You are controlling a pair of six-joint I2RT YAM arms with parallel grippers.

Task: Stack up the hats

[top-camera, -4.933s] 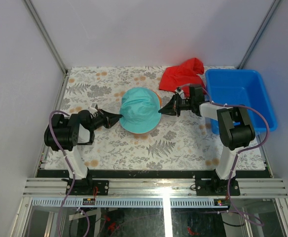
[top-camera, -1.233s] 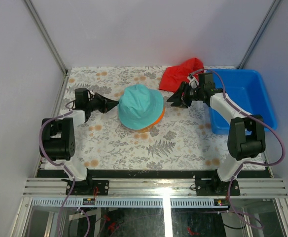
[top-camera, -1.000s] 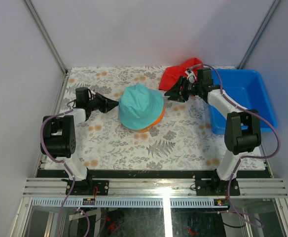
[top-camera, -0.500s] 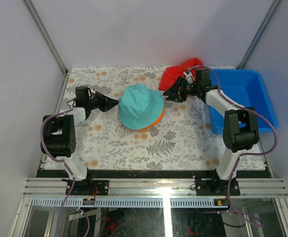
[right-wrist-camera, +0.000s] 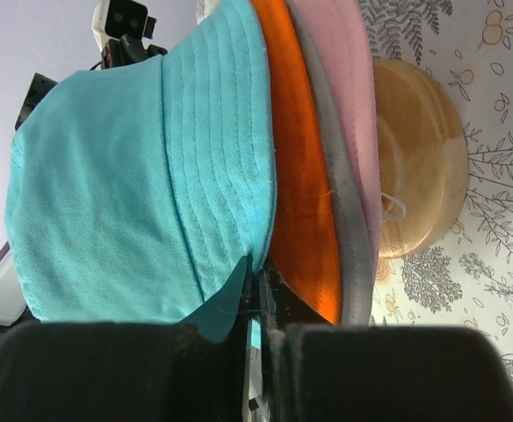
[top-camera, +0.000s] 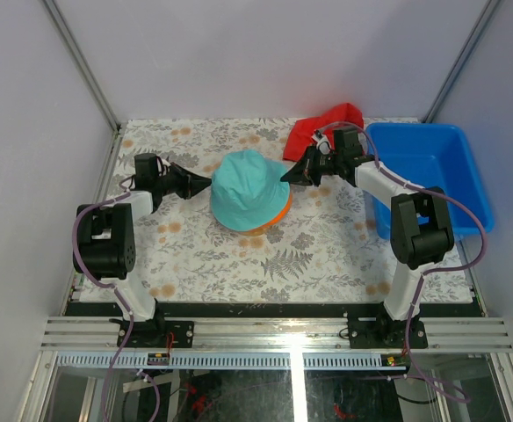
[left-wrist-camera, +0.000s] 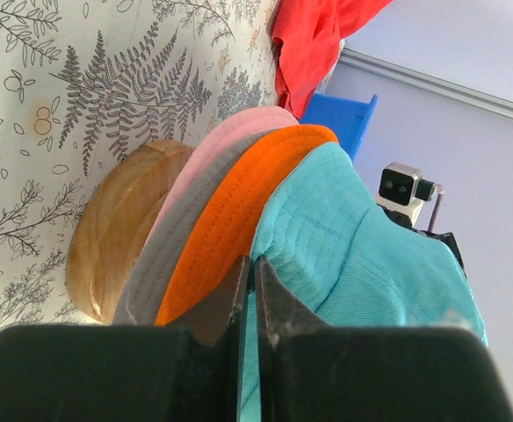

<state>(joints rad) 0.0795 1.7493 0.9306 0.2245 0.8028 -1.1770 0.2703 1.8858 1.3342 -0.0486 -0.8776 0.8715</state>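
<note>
Fern-print table (top-camera: 327, 255): wooden stand (left-wrist-camera: 116, 229) mostly hidden under stacked pink hat (left-wrist-camera: 239, 132), grey hat (left-wrist-camera: 164, 255), orange hat (left-wrist-camera: 239, 202), teal hat (top-camera: 249, 189). Right gripper (top-camera: 285, 177) pinches teal brim; left gripper (top-camera: 206, 182) pressed together at brim. Red cloth (top-camera: 314, 132) behind.

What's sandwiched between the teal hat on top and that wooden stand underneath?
Three more hats: the orange hat directly under the teal hat, then the grey hat, then the pink hat nearest the wooden stand. Both wrist views show the layered brims.
</note>
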